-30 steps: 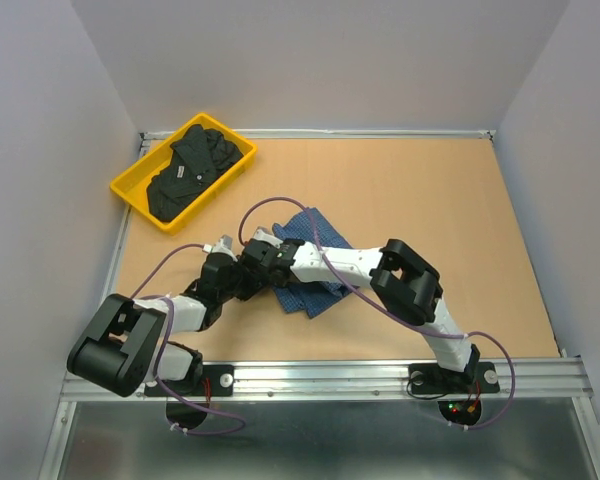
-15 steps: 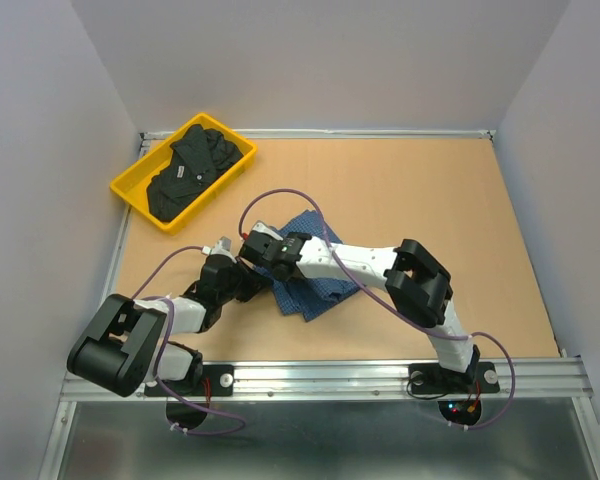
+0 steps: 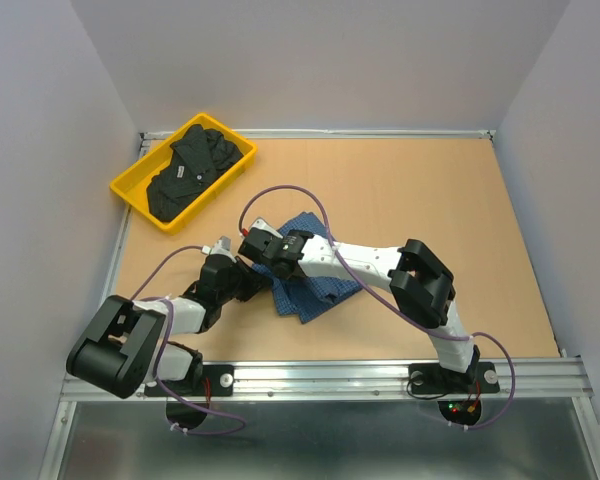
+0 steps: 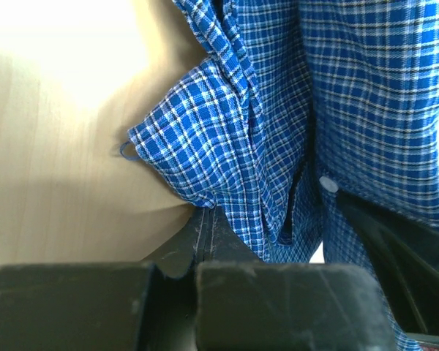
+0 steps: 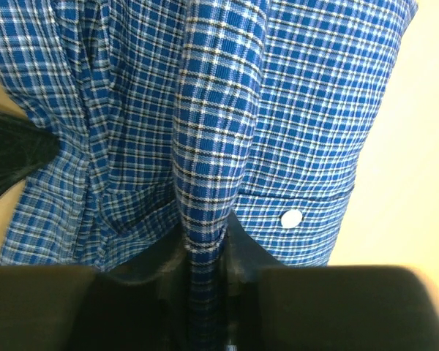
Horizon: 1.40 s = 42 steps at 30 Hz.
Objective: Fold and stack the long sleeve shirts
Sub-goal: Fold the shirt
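Blue shirt (image 5: 314, 110) in R end effector (image 5: 205, 245)

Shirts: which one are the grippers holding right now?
The blue shirt, mid-table: the left gripper and right gripper both pinch its checked cloth. The black shirt lies untouched in the yellow tray.

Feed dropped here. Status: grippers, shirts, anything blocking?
Left gripper and right gripper both on blue shirt, bunched up. Black shirt in yellow tray. Nothing blocking.
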### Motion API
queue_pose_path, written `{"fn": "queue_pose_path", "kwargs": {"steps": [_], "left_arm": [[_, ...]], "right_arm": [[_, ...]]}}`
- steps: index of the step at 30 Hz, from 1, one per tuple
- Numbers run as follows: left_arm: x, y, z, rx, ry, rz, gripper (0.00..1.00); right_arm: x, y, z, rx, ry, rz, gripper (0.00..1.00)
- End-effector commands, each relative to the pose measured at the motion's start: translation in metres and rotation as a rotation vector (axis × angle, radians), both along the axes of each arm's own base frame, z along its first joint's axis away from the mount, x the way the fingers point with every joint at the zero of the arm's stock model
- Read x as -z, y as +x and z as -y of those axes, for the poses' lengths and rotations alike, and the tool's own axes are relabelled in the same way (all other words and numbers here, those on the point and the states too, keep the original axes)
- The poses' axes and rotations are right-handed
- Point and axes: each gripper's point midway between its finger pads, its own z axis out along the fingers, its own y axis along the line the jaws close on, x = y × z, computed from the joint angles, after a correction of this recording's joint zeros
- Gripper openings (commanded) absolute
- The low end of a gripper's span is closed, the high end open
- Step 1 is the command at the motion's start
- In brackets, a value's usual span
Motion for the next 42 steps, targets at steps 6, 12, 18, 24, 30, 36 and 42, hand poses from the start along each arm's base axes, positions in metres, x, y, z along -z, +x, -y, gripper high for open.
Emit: {"fn": "queue_pose_path", "kwargs": {"steps": [6,12,18,24,30,36,42], "left_arm": [[-0.007,-0.001,0.001,-0.001,-0.021,0.033,0.0],[-0.005,-0.003,-0.001,-0.012,-0.018,0.027,0.0],[-0.006,-0.008,-0.009,-0.049,-0.013,0.02,0.02],[-0.022,-0.008,-0.016,-0.077,0.003,0.045,0.18],[-0.057,-0.005,-0.031,-0.126,0.057,0.122,0.5],[-0.124,0.018,-0.029,-0.136,0.047,0.272,0.61],[-0.159,0.067,-0.002,-0.075,0.082,0.308,0.61]], "right_arm": [[-0.04,-0.007,-0.044,0.021,0.24,-0.02,0.44],[-0.061,-0.02,-0.066,-0.011,0.397,-0.078,0.57],[-0.088,-0.021,-0.056,0.012,0.495,-0.035,0.57],[-0.112,-0.018,-0.023,0.061,0.589,0.008,0.56],[-0.125,-0.007,0.012,0.125,0.824,-0.012,0.57],[-0.097,-0.016,0.027,0.132,0.92,-0.05,0.51],[-0.074,-0.025,0.033,0.154,0.982,-0.084,0.47]]}}
